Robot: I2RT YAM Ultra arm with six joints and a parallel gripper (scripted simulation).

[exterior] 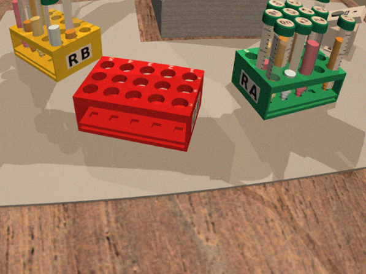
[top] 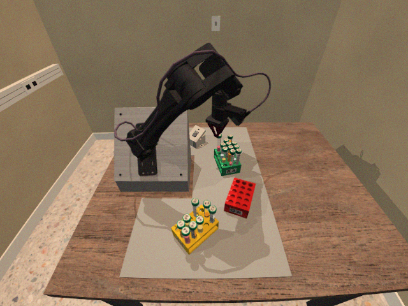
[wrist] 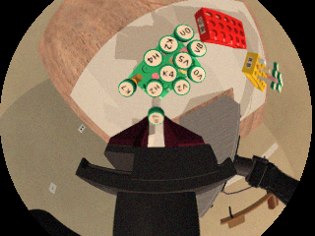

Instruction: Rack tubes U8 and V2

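My gripper (top: pixel 217 135) (wrist: pixel 156 119) is shut on a tube just under its green cap (wrist: pixel 156 116); the label looks like H7. The tube hangs upright at the back left corner of green rack RA (top: pixel 224 169) (exterior: pixel 306 84); whether its tip is inside a well is hidden. Tube V2 (wrist: pixel 181 87) stands in RA close to the held tube. A cap reading like U8 or V8 (wrist: pixel 197 48) is near RA's far end. Yellow rack RB (top: pixel 204 238) (exterior: pixel 96 45) holds several tubes, some wells empty. Red rack QR (top: pixel 227 205) (exterior: pixel 130 106) (wrist: pixel 221 30) has no tubes.
Several other capped tubes crowd RA beside the held one, including H2 (wrist: pixel 154 88) and K7 (wrist: pixel 127 88). A pale box with a sloped button panel (top: pixel 197 137) stands left of RA. The grey arm base (top: pixel 151 185) (exterior: pixel 211 19) lies left of the racks.
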